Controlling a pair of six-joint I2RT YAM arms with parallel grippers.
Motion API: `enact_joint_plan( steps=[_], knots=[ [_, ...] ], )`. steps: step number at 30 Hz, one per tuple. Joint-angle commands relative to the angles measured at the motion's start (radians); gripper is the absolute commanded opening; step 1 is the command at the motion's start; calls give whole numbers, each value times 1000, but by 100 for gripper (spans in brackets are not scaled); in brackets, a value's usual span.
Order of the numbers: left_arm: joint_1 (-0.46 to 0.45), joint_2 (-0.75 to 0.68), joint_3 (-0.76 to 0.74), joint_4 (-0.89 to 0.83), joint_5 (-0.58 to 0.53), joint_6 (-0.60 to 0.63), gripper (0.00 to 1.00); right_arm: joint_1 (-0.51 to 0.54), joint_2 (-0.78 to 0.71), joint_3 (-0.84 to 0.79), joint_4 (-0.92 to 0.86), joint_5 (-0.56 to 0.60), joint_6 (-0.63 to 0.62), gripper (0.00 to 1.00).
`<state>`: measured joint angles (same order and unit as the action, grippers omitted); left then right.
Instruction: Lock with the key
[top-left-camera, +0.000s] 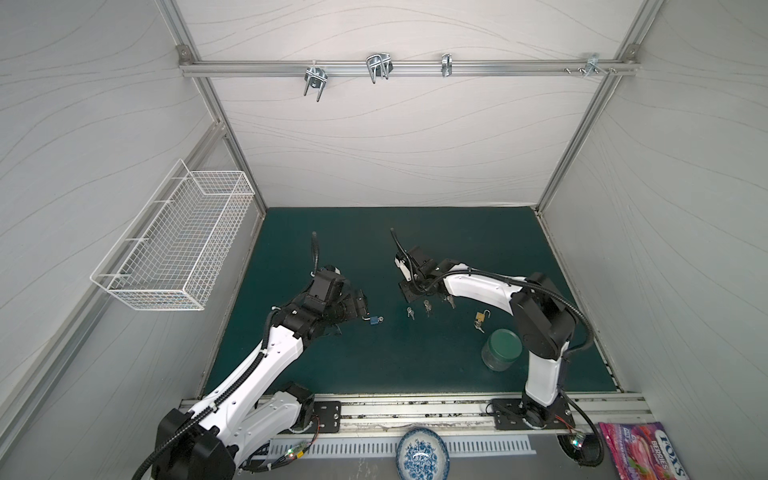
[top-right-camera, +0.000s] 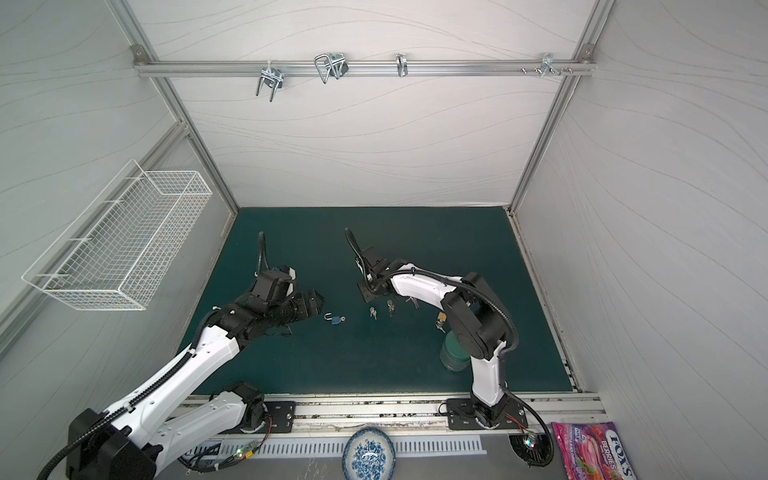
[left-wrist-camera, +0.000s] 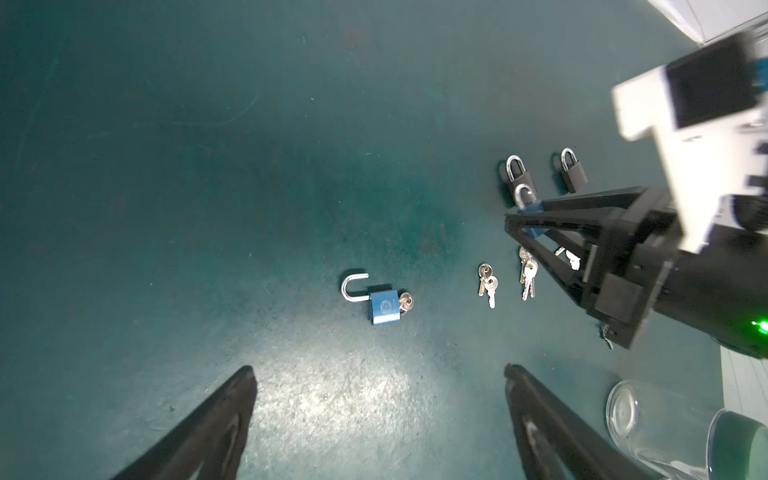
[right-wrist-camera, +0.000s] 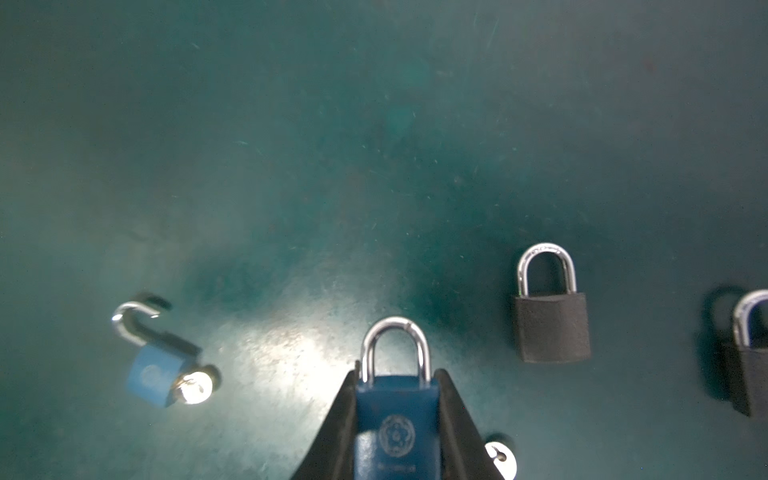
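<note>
Two blue locks stand out. An open blue padlock with a silver shackle (top-left-camera: 374, 320) lies flat on the dark green surface (top-left-camera: 374, 374). In both top views its shackle is swung free toward nine o'clock and a small silver key (left-wrist-camera: 406, 301) sits in its base toward three o'clock. The left claw (left-wrist-camera: 379, 368) hangs at about ten o'clock from it, fingers spread wide and touching nothing. The right claw (right-wrist-camera: 397, 374) is clamped on the body of a closed blue padlock (right-wrist-camera: 397, 419), whose shackle pokes out past the fingertips. Two dark grey padlocks (right-wrist-camera: 552, 326) with closed shackles lie near that held lock. Three bunches of silver keys (top-left-camera: 410, 312) lie at three o'clock from the open padlock. A small brass padlock (top-left-camera: 481, 318) lies farther along that line, and a glass jar with a green lid (top-left-camera: 501, 348) stands at five o'clock from it.
</note>
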<state>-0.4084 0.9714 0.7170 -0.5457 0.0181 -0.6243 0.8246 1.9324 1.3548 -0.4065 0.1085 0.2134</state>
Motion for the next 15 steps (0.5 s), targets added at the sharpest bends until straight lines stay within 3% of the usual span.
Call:
enact_joint_plan(
  steps=[1,15],
  knots=[
    [17,12,11,47,-6,-2,93,-7,50,63,-91,27,12,0],
    [19,46,17,75,30,-11,91,-6,175,200,-189,46,-5,4]
  ],
)
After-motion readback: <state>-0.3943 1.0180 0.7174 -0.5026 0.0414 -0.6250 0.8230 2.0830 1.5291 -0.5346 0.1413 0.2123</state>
